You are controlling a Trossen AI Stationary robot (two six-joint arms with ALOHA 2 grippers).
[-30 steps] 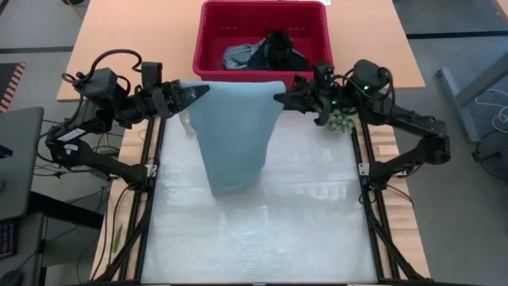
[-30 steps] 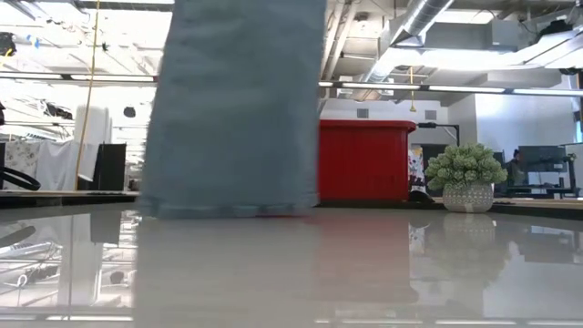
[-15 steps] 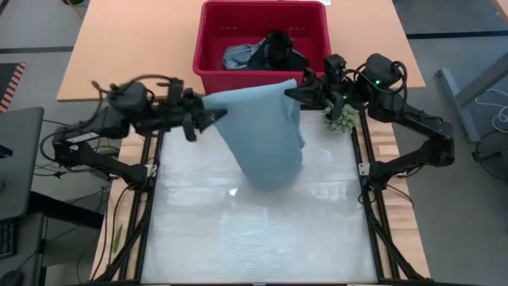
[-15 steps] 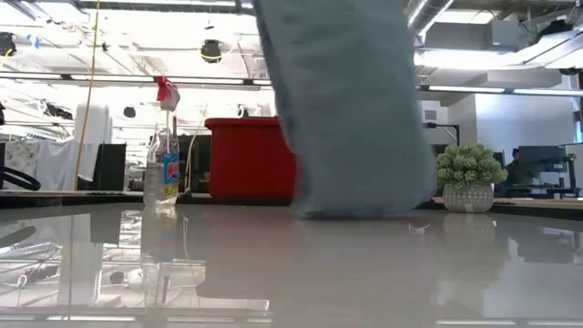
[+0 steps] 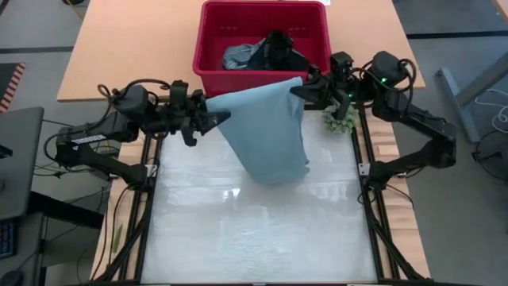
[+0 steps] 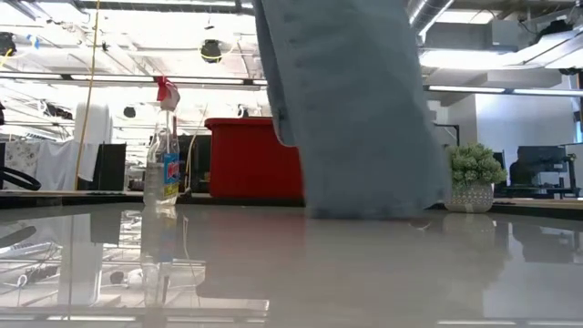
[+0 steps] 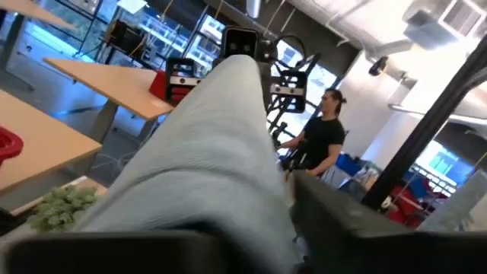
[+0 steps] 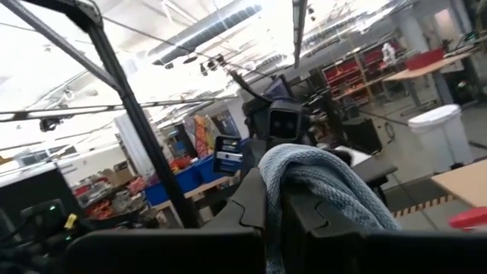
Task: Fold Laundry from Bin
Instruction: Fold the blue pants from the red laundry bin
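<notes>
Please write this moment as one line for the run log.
left pincer: grips garment corner | right pincer: shut on other corner | light blue garment: hangs between them, hem at table | red bin: holds more laundry

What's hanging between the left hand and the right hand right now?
The light blue garment, held up by the left hand and right hand, hanging to the table; seen in the high view.

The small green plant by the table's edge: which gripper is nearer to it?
Right. The right gripper sits just beside the green plant, while the left gripper is across the hanging light blue garment from it.
</notes>
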